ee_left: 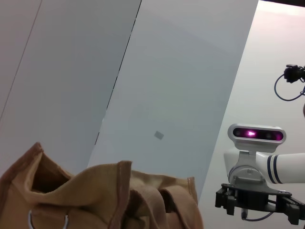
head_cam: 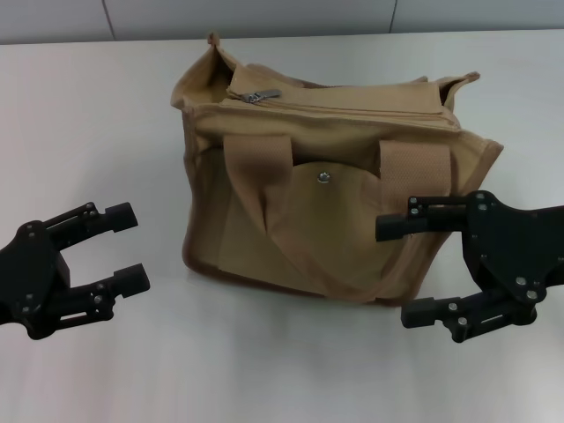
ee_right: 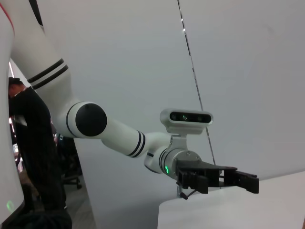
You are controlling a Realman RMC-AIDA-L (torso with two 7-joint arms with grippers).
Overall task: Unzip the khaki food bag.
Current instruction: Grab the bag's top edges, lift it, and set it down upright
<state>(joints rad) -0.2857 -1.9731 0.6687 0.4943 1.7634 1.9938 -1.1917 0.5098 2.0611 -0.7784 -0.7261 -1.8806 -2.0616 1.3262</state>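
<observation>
Left end effector (head_cam: 130, 248) and right end effector (head_cam: 407, 270), both spread wide, flanking khaki food bag (head_cam: 330, 185).

A khaki food bag (head_cam: 335, 185) stands upright on the surface (head_cam: 97, 115), roughly at its middle. Its zipper (head_cam: 352, 101) runs along the top, with the pull (head_cam: 257, 95) at the bag's left end. A looped handle hangs down the near face, one end to each side of a pocket snap (head_cam: 323, 177). The left tool (head_cam: 128, 249) hovers to the bag's left, apart from it, fingers spread and pointing toward the bag. The right tool (head_cam: 407, 270) sits at the bag's near right corner, fingers spread, its upper finger overlapping the bag's front face from this angle. A wall (head_cam: 264, 18) lies behind the surface.
</observation>
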